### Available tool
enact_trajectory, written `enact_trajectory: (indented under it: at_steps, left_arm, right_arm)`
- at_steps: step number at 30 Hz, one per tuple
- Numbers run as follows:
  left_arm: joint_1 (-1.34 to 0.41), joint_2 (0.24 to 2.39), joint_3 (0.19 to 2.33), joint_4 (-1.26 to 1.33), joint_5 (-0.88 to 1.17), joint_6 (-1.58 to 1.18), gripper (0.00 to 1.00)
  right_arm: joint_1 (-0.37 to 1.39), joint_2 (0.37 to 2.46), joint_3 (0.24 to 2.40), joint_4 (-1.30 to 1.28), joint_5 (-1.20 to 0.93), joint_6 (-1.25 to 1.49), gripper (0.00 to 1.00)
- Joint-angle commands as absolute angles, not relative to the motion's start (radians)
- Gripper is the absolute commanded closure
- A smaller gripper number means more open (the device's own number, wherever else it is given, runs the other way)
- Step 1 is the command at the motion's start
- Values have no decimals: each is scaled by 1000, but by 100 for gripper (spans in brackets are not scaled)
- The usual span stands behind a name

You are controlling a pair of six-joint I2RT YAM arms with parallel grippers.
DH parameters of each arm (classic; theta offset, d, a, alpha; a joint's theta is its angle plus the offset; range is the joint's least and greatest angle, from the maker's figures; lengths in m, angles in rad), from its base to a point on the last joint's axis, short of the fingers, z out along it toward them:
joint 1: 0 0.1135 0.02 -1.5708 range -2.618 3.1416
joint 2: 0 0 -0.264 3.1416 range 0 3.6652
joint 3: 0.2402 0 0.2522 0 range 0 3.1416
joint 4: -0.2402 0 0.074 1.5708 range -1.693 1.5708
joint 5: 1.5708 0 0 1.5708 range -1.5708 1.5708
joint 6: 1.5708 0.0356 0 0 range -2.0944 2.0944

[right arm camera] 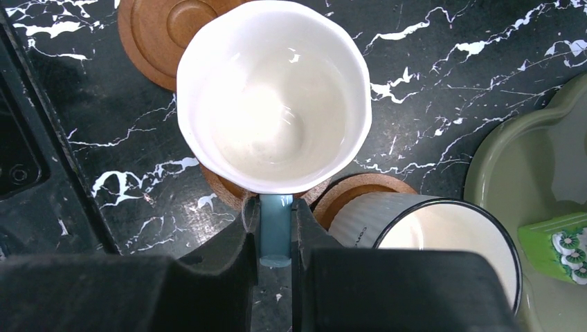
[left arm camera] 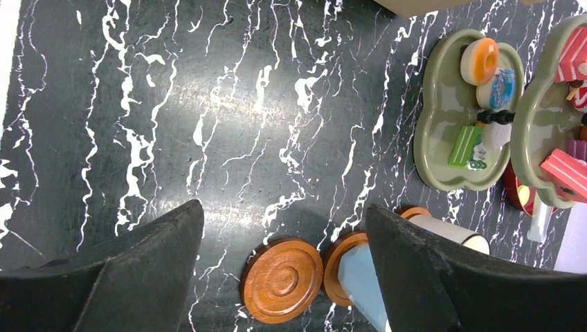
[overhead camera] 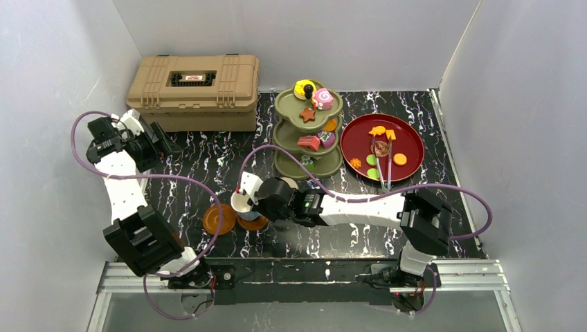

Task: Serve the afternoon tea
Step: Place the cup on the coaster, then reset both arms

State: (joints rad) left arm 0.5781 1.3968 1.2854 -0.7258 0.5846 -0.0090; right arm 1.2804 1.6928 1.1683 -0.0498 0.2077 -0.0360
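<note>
The white-and-blue cup point(right arm camera: 273, 97) is held by its blue handle point(right arm camera: 275, 228), with my right gripper point(right arm camera: 275, 211) shut on it. It sits over a brown wooden saucer point(right arm camera: 225, 188); I cannot tell if it rests on it. An empty saucer point(overhead camera: 219, 219) lies just to its left. The white mug point(right arm camera: 443, 242) stands on its own saucer point(right arm camera: 360, 190) beside the cup. The olive-green tiered stand point(overhead camera: 308, 131) holds colourful pastries point(overhead camera: 322, 98). My left gripper point(overhead camera: 158, 142) is open, high at the far left, with nothing between its fingers point(left arm camera: 387, 249).
A tan toolbox point(overhead camera: 194, 90) stands at the back left, close to my left gripper. A dark-red plate point(overhead camera: 408, 142) with tongs point(overhead camera: 384, 166) and small pastries lies right of the stand. Grey walls close in on three sides.
</note>
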Motion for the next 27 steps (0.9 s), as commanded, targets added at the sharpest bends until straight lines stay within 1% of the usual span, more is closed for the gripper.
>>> enact_trajectory:
  at_steps: [1, 3, 4, 6, 7, 9, 10, 11, 12, 16, 19, 23, 25, 27]
  left_arm:
    - [555, 1344, 1258, -716, 600, 27, 11]
    - [548, 1338, 1250, -707, 594, 29, 3]
    - [547, 1338, 1249, -704, 594, 30, 2]
    - [543, 1336, 1248, -703, 592, 32, 2]
    - [543, 1334, 1247, -702, 592, 32, 2]
    - [540, 1329, 1248, -699, 593, 32, 2]
    - [538, 1326, 1249, -696, 595, 32, 2]
    - [535, 1324, 1248, -693, 595, 31, 2]
    - [532, 1323, 1248, -692, 596, 31, 2]
    - [498, 1319, 1251, -702, 597, 40, 2]
    - [449, 1284, 1204, -663, 601, 43, 2]
    - [374, 1184, 1026, -475, 609, 22, 2]
    - [341, 1133, 873, -306, 607, 15, 2]
    - [312, 1103, 757, -171, 599, 18, 2]
  right_arm:
    - [1301, 1622, 1175, 52, 238, -8, 99]
    - [1304, 1623, 1171, 52, 238, -8, 99]
    - [1306, 1626, 1174, 47, 239, -8, 97]
    - [1311, 1632, 1180, 38, 259, -8, 65]
    - [1314, 1632, 1181, 37, 271, -8, 52]
    - [1320, 1627, 1180, 40, 308, -8, 30]
    - [1323, 1619, 1178, 46, 323, -8, 17]
    - [1324, 1612, 1177, 49, 340, -8, 7]
    - [1325, 1604, 1177, 50, 352, -8, 2]
    - [1327, 1536, 1194, 38, 397, -8, 2]
    - [1327, 1458, 1200, 7, 474, 10, 2]
    - [1294, 1286, 1091, -50, 678, 65, 2]
    - [1229, 1194, 999, -74, 741, 122, 2]
    - [1121, 1098, 904, -103, 797, 189, 2]
